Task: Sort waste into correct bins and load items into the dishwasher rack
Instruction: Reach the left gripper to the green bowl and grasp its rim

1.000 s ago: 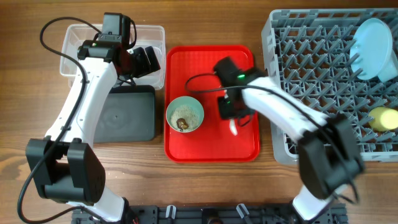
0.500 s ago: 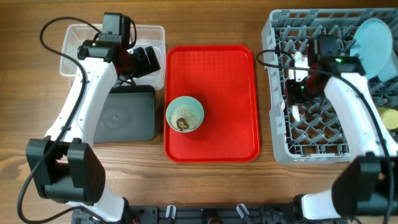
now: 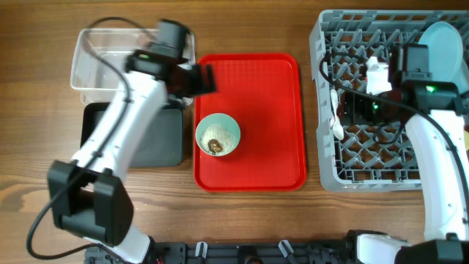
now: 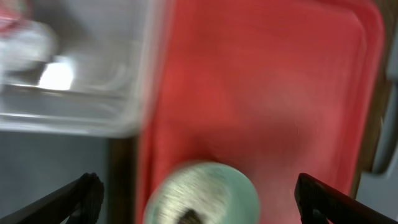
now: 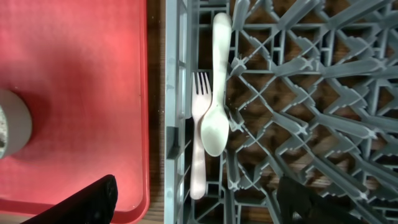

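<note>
right jaws stand wide open and empty over the dishwasher rack (image 5: pixel 298 74), where the white spoon (image 5: pixel 214 93) and fork (image 5: pixel 198 158) lie touching along the edge beside the red tray (image 3: pixel 256 95). left jaws gape wide, empty, over that tray near the pale green bowl (image 3: pixel 218 136).

The left arm (image 3: pixel 121 128) has smooth white link shells joined by boxy black joint housings; a thin black cable (image 3: pixel 110 21) loops out near its wrist; the right arm (image 3: pixel 440 169) is built alike, with a small green light (image 3: pixel 431 89) on its black wrist; the left fingers (image 4: pixel 84 193) and right fingers (image 5: pixel 93 198) are matte black.
</note>
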`<move>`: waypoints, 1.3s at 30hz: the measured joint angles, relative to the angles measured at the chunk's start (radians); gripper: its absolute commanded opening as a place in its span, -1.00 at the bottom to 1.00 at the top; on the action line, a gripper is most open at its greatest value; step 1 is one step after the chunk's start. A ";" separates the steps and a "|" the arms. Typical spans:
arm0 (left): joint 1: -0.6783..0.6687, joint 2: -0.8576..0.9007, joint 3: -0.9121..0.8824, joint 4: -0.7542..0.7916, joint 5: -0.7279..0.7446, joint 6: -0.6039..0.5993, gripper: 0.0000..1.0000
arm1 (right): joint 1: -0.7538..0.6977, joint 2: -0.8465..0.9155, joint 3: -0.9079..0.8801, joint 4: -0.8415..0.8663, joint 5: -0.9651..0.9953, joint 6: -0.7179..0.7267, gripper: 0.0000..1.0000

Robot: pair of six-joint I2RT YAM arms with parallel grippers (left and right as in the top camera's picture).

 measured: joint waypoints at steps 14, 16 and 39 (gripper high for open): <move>-0.406 0.133 0.000 -0.017 -0.074 -0.092 0.68 | 0.000 -0.007 0.001 -0.024 -0.011 0.023 0.68; -0.418 0.156 0.000 -0.021 -0.078 -0.095 0.63 | 0.000 -0.007 0.001 -0.024 -0.011 0.030 0.68; -0.419 0.309 0.000 -0.023 -0.202 -0.112 -0.92 | 0.000 -0.007 0.001 -0.031 -0.011 0.034 0.68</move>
